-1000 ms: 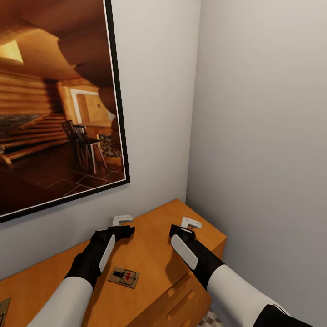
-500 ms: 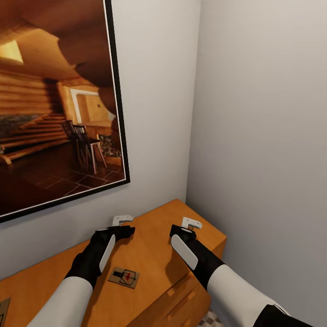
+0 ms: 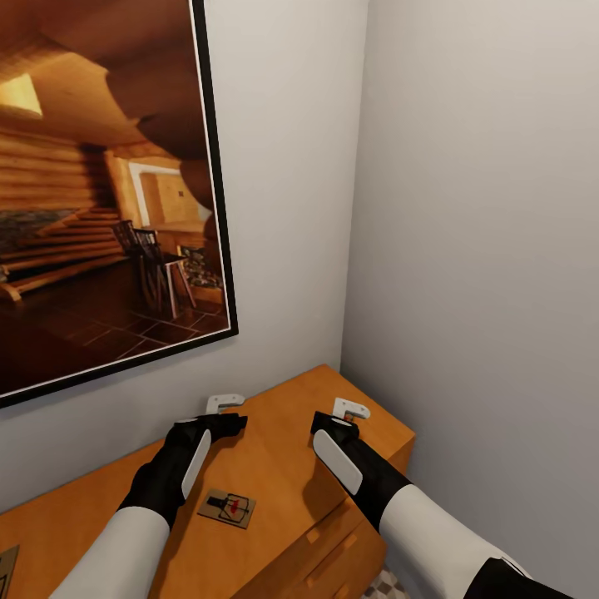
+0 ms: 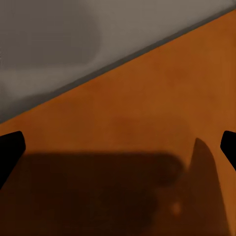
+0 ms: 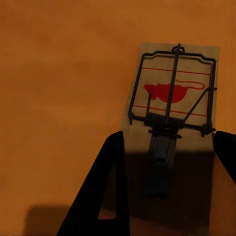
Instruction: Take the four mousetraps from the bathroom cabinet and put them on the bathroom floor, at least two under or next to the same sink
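The wide honey-orange wooden cabinet (image 3: 274, 466) stands in a corner, so grey walls (image 3: 466, 233) close its back and right edges. The left gripper (image 3: 225, 412) and right gripper (image 3: 343, 416) hover spread apart over its top. One flat brown wooden mousetrap (image 3: 227, 507) lies between the arms; another mousetrap (image 5: 169, 113), with a red mouse drawing and no readable writing, lies between the right gripper's fingers (image 5: 105, 191). A dark-framed picture (image 3: 108, 191) hangs behind.

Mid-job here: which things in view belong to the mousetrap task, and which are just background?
Job:
- small brown wooden mousetrap with dark metal spring
- second mousetrap, just ahead of the open right gripper
- wide honey-orange wooden cabinet

Background:
- cube-patterned floor tiles
- large black-framed cabin-interior picture
- grey walls
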Motion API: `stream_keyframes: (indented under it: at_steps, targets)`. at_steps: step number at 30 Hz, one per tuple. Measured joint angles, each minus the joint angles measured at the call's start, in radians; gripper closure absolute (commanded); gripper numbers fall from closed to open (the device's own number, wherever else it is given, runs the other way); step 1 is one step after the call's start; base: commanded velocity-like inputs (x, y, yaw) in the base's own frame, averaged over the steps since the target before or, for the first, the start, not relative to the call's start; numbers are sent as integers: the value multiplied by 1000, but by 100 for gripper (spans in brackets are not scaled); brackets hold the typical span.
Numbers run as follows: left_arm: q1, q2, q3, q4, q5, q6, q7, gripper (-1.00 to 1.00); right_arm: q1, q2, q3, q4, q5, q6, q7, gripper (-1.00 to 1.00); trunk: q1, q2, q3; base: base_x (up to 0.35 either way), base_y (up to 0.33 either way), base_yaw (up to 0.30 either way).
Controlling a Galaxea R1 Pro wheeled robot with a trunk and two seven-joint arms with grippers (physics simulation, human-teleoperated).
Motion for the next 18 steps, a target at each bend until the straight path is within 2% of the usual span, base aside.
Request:
stream_keyframes:
  at_steps: [18]
  targets:
    - [0,0,2,40,-1,-2,7,-100,0,0,-1,25,-5,1,1,100,-69,126,56,0,0,0]
